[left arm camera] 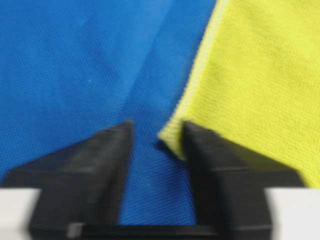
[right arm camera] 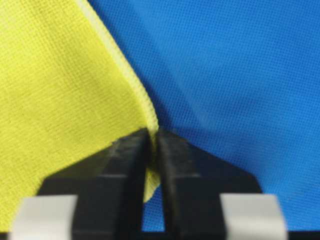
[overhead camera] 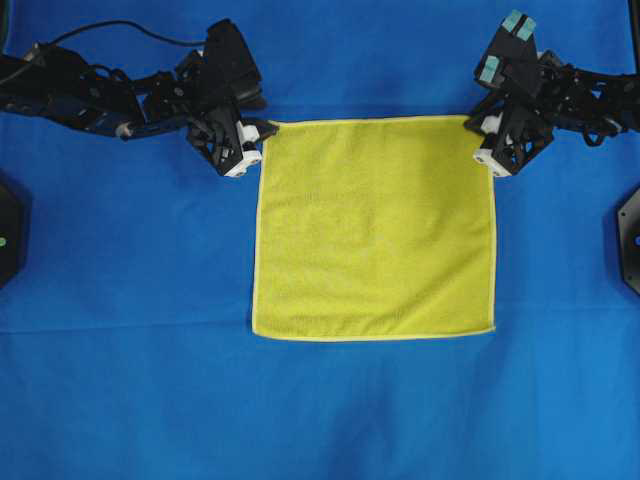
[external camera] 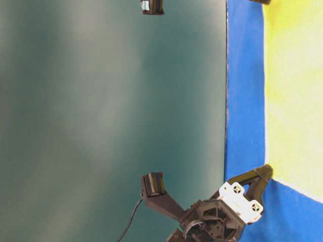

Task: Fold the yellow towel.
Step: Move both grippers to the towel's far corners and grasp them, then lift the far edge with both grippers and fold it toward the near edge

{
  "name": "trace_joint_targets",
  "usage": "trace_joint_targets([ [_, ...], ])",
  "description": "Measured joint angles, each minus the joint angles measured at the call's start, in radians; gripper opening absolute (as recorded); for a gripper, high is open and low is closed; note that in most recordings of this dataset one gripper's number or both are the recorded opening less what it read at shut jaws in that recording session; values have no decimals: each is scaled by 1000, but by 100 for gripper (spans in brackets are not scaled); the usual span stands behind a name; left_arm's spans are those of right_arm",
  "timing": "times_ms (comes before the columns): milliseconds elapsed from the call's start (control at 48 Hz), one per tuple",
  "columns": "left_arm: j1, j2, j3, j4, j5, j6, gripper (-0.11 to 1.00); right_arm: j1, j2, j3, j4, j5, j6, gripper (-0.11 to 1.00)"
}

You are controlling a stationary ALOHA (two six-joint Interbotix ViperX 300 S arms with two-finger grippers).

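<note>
The worktop (overhead camera: 130,380) is covered edge to edge by a blue cloth (overhead camera: 330,410), evenly lit. A plain dark teal wall (external camera: 101,101) is seen behind it. Black mounts sit at three (overhead camera: 630,240) and nine o'clock (overhead camera: 8,232).

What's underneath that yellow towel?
The yellow towel lies flat on a big blue cloth, which shows all around it. Whatever sits beneath the towel's middle, or under the blue cloth, is covered and cannot be seen.

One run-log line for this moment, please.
yellow towel: flat, unfolded | right gripper: pinching far corner | left gripper: jaws apart at other far corner
</note>
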Motion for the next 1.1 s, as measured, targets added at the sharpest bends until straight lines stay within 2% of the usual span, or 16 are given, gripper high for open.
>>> trace_joint_targets([
  [21,0,0,-2,0,3,3,22,0,0,2,0,2,0,3],
  [83,-2,2,-3,0,15,14,7,0,0,3,-2,3,2,2],
  [125,-2,2,-3,0,21,20,2,0,0,3,0,3,3,2],
  [396,-2,-9,-18,0,61,37,2,0,-34,8,3,5,8,2],
  [583,5,-89,-43,0,144,77,2,0,-110,9,8,21,8,2],
  [834,5,-143,-46,0,172,75,2,-2,-181,18,11,60,12,2],
  [1000,-26,-147,-43,0,181,71,2,14,-193,21,12,92,17,2],
  [1104,-67,-160,-35,0,207,72,2,61,-212,21,28,140,18,2],
])
